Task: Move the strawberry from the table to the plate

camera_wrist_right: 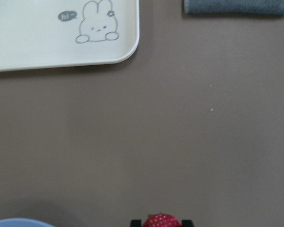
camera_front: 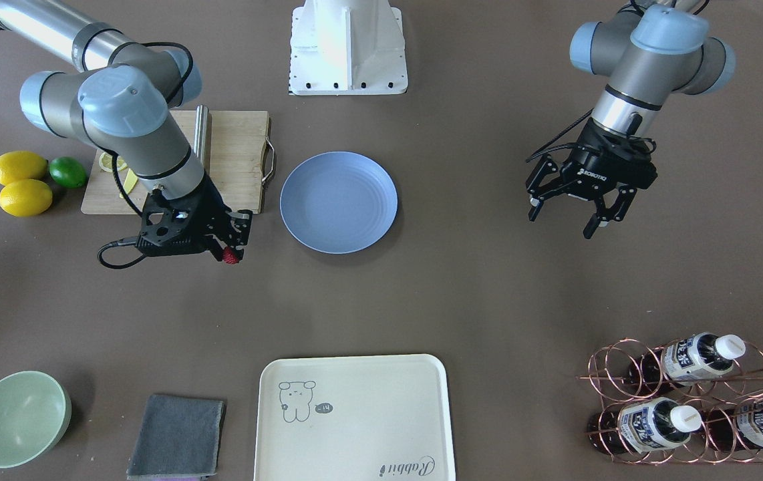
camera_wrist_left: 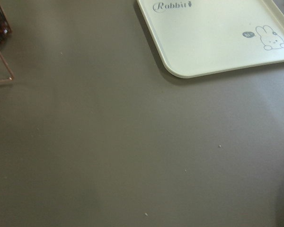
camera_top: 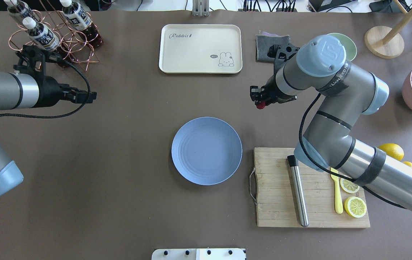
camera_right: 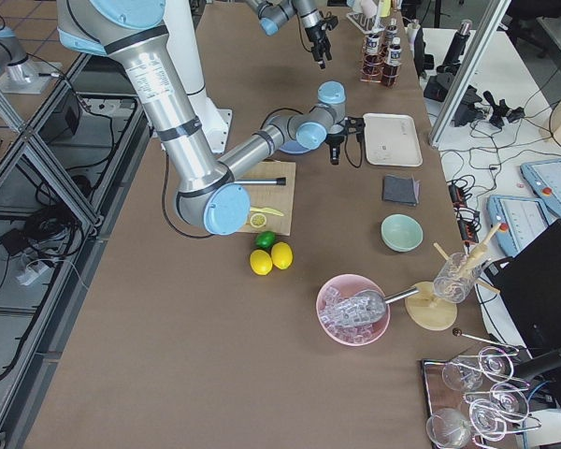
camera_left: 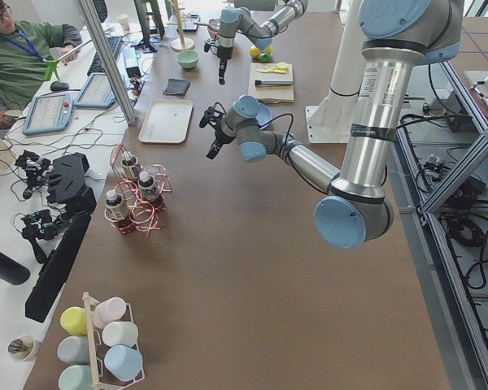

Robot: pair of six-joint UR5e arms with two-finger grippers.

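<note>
We find the right gripper (camera_front: 232, 249) clamped on the strawberry (camera_front: 230, 256), near the plate (camera_front: 338, 202) on the robot's right of it, outside its rim. The left gripper (camera_front: 565, 215), jaws spread, hangs well apart on the plate's other side.

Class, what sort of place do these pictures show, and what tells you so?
Probably a robotics lab staged with kitchen props: left arm and right arm share one table, a person is beside a control tablet, and the right gripper holds a strawberry near a plate.
</note>
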